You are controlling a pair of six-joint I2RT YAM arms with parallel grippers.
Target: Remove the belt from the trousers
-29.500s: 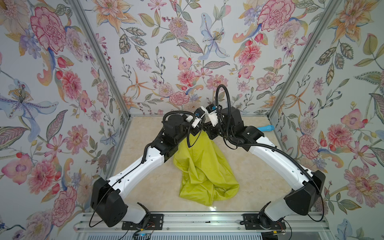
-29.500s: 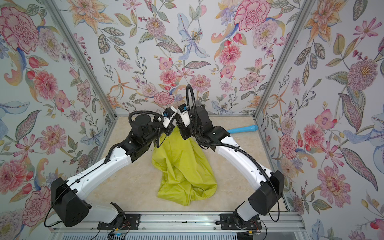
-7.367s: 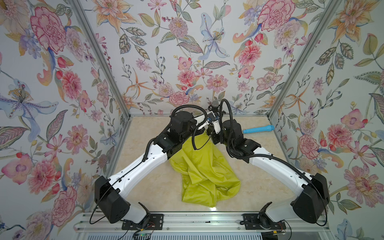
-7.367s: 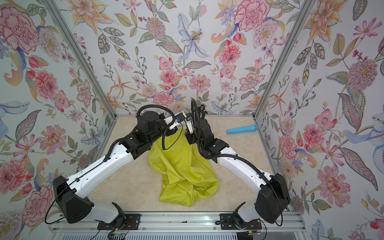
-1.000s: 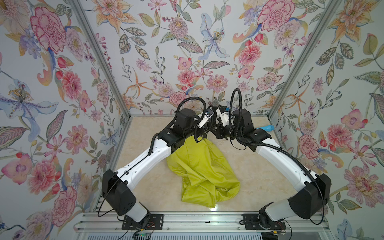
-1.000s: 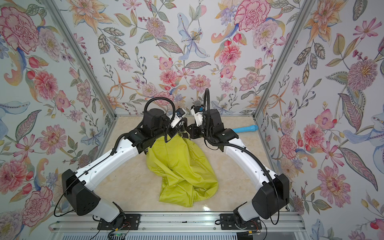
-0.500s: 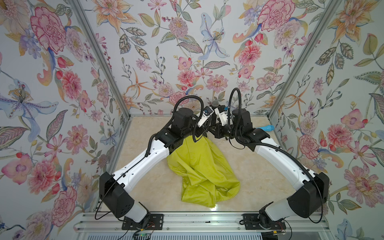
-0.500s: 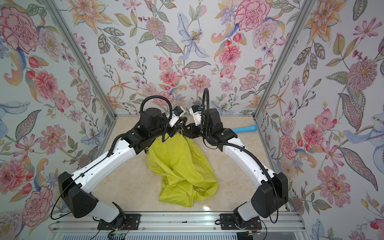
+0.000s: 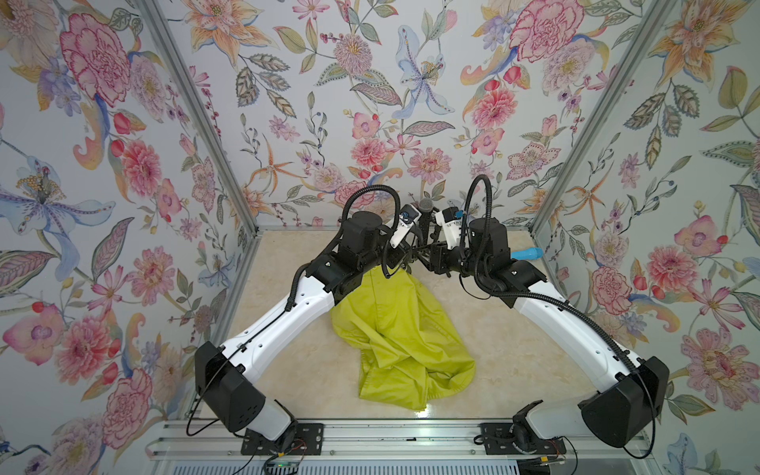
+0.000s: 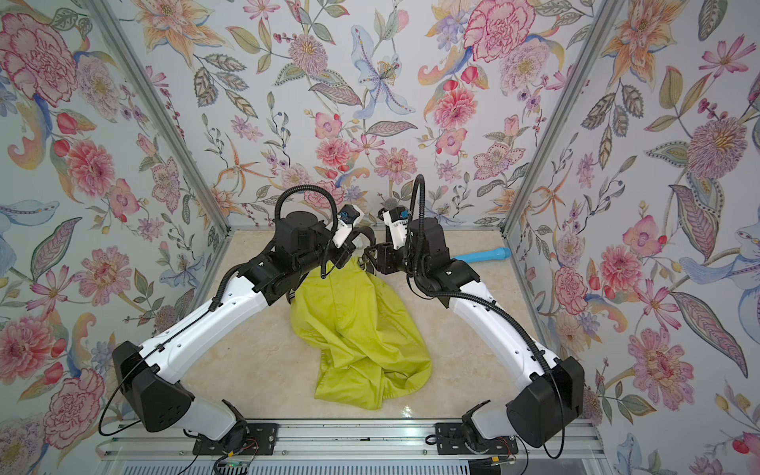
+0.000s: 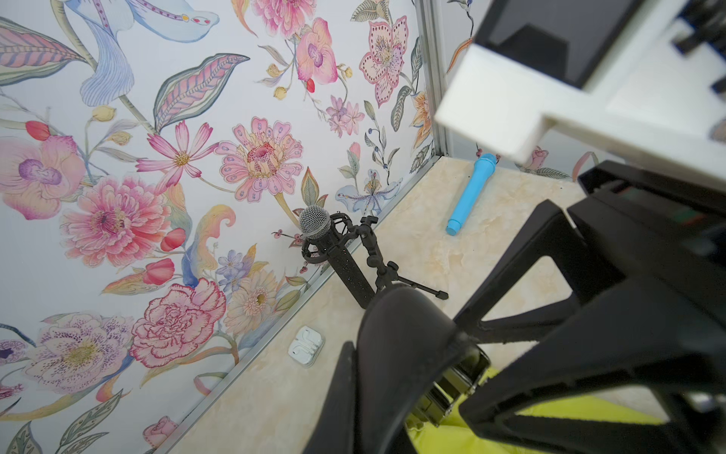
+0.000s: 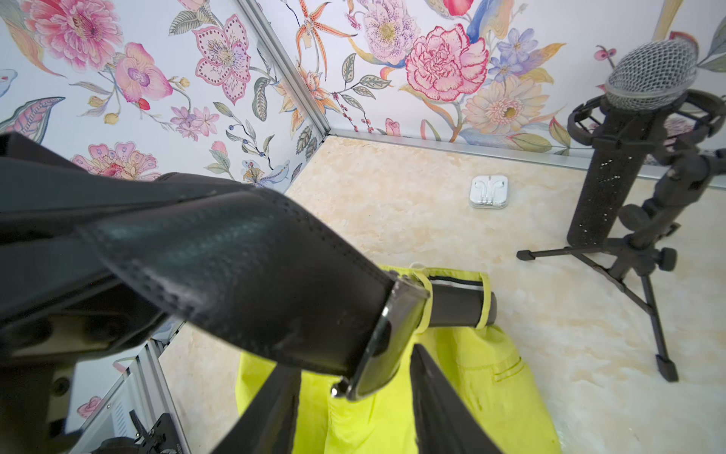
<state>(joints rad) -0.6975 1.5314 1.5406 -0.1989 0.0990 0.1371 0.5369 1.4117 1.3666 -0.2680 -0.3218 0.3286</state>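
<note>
The yellow-green trousers (image 9: 395, 337) lie crumpled mid-table, waistband toward the back wall and lifted a little. The black belt (image 12: 255, 275) runs from my left gripper to its metal buckle (image 12: 389, 338), then on through yellow loops (image 12: 459, 302) at the waistband. In the left wrist view the belt (image 11: 396, 346) arches close over my left gripper (image 11: 365, 416), which is shut on it. My right gripper (image 12: 353, 416) is open, its fingers (image 12: 444, 412) spread just below the buckle, over the fabric. Both top views show the two grippers nearly meeting above the waistband (image 9: 417, 259) (image 10: 364, 255).
A black microphone on a small tripod (image 12: 628, 157) stands by the back wall. A white earphone case (image 12: 489, 191) lies near it. A blue cylinder (image 9: 528, 254) lies at the back right. Flowered walls close in the table on three sides.
My right gripper's jaws have opened in the last half second. The left arm has shifted slightly left, still holding the belt. The trousers have hardly moved.
</note>
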